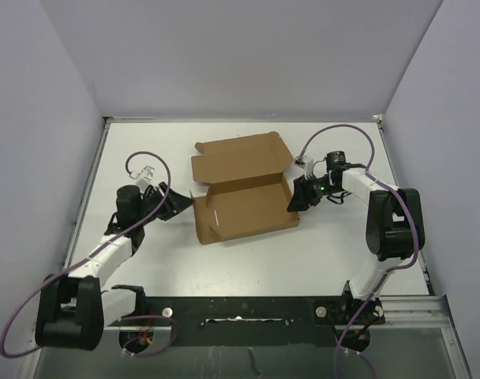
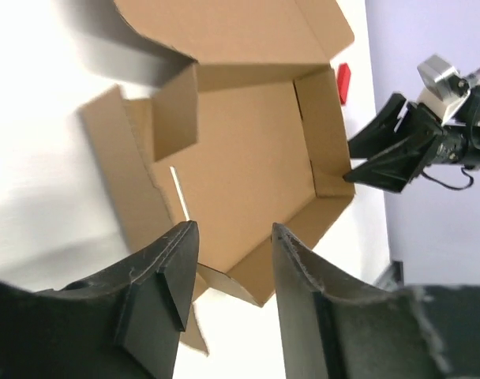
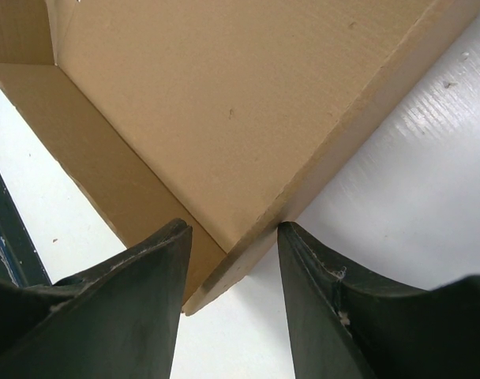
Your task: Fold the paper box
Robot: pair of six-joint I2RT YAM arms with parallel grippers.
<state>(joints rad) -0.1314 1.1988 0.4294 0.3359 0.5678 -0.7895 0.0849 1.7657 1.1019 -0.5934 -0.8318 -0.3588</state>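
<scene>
Fingers of L gripper (image 2: 234,237) fill the low edge of the left wrist view. Jaws are parted w/ nothing between the pads, and the near edge of the box (image 1: 252,209) shows through the gap just beyond. Box sits on the table (image 1: 224,268), between both arms. Lid (image 1: 240,158) lies open flat on the far side. R wall and near wall stand up. L side panel (image 2: 125,189) is splayed outward and low, w/ a small tab (image 2: 177,110) upright at its far end. Red block (image 2: 343,83) sits just off the far-R corner, clear of the work.

R gripper (image 3: 234,237) is at the R wall, jaws abt half apart, box corner filling the gap. Can't tell if the pads bite or only straddle. Reads as a brace.

Step, my read: forming the L side wall. Tray maybe half done, lid not yet folded.

Next: L jaws need to take the panel's free edge and swing it up & over the tab into the tray. Needs R to hold the box against the push, else it slides. Thin card, so light pinch, slow arc.
</scene>
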